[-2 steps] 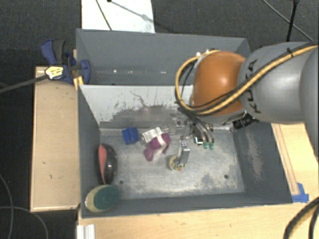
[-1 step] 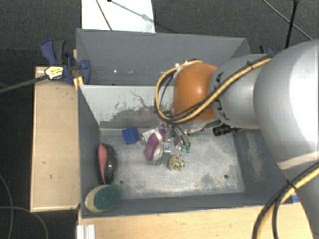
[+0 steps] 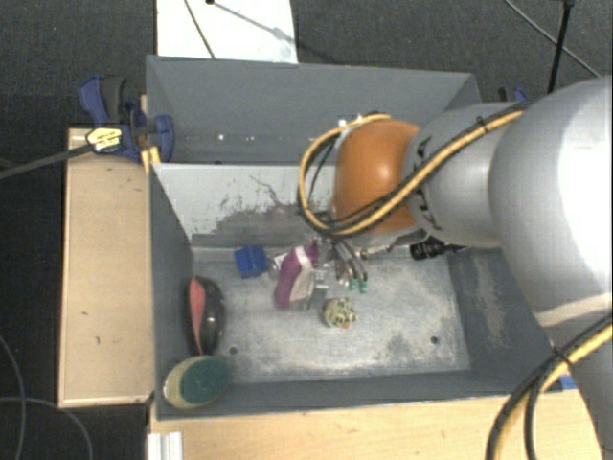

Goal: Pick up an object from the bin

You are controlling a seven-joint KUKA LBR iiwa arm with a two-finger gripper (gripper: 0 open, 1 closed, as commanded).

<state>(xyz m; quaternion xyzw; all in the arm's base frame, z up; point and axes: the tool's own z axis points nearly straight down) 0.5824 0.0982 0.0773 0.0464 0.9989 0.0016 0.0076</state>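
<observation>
The end effector (image 3: 330,278) is low near the middle of the bin (image 3: 421,338), under the arm's orange wrist cover (image 3: 374,175); how far open it is, and whether it grips anything, I cannot tell, since cover and cables hide much of it. A purple oblong thing (image 3: 287,278) lies tilted just beside it, toward the bin's left wall; I judge this the likeliest pick. A small speckled round thing (image 3: 337,313) lies just toward the near edge; a blue block (image 3: 250,262) sits nearer the far wall. A black-and-red oval thing (image 3: 205,314) rests against the left wall and a green-topped round pad (image 3: 197,380) in the near-left corner, likely because loose things settle against walls. No label or writing is readable.
</observation>
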